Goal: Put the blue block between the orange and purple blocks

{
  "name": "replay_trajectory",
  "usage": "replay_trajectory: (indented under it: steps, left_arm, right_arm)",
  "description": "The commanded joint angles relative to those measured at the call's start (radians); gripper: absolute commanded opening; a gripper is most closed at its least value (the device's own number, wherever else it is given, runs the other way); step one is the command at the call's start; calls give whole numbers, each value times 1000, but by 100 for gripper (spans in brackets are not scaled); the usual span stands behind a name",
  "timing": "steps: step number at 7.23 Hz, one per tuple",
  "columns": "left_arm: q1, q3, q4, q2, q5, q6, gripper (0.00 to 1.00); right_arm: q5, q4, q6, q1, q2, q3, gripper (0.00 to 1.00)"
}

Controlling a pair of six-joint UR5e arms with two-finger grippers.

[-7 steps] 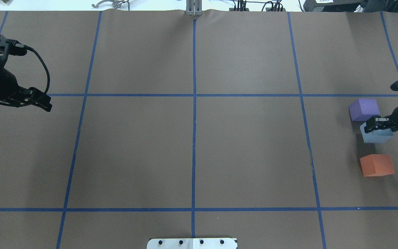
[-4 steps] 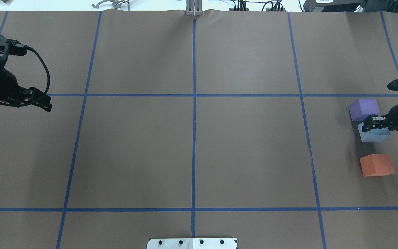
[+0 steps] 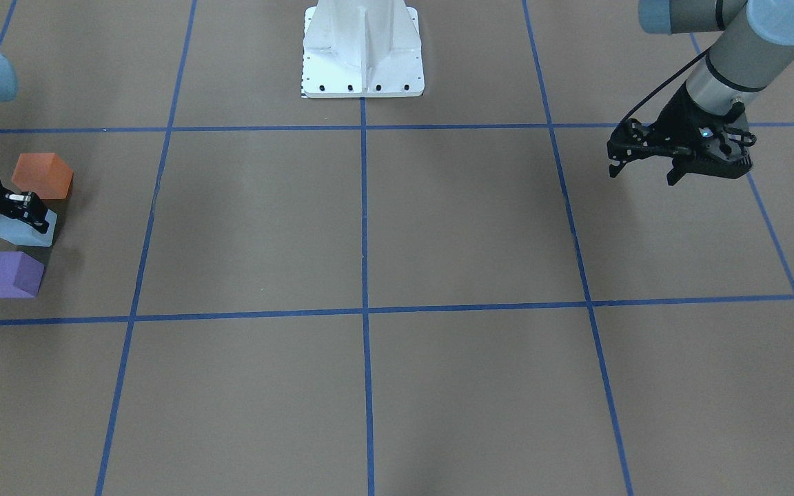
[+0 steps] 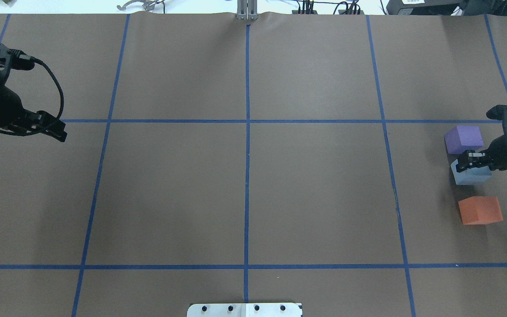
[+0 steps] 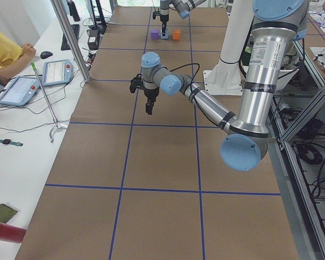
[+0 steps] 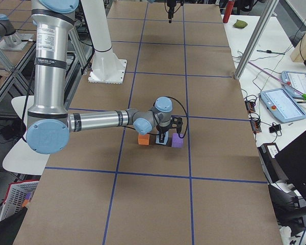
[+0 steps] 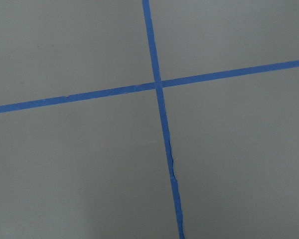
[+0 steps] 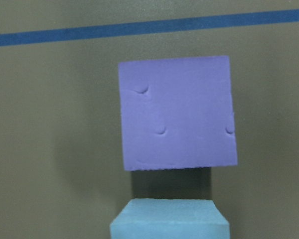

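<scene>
Clamping right pincer (image 4: 471, 159) on top part of blue block (image 4: 471, 176), hanging right under pincer. Seeing purple block (image 4: 464, 138) just past pincer, away from robot. Seeing orange block (image 4: 480, 210) on pincer's other side, toward robot, bit further off. Holding left pincer (image 3: 644, 173) spread apart, gripping nothing, over blue tape cross (image 7: 158, 83) on counter (image 4: 315, 185).

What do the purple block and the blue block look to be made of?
Purple block: probably soft foam, matte; its face shows small dents and a slightly ragged lower edge. Blue block: seemingly the same foam, matte and finely grained without gloss, though only part of it shows in the right wrist view.
</scene>
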Motion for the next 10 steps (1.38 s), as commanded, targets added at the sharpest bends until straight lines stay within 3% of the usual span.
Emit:
replay_trajectory:
  steps: [1,2,3,7,10]
  left_arm:
    - [1,-4,1,-1,0,0,100]
    - [-1,-4,1,0,0,0,100]
    - [1,-4,1,-1,0,0,100]
    - [1,-15,4,-1,0,-6,100]
    - [-2,-24,7,5,2,-6,100]
  right_arm:
    - [-1,1,1,-9,0,-1,60]
    - [-1,1,0,-13,0,-4,76]
    - [-1,2,0,-13,0,-3,100]
    - [19,87,-2,-6,-38,40,100]
    - [25,87,-16,109,-168,199,100]
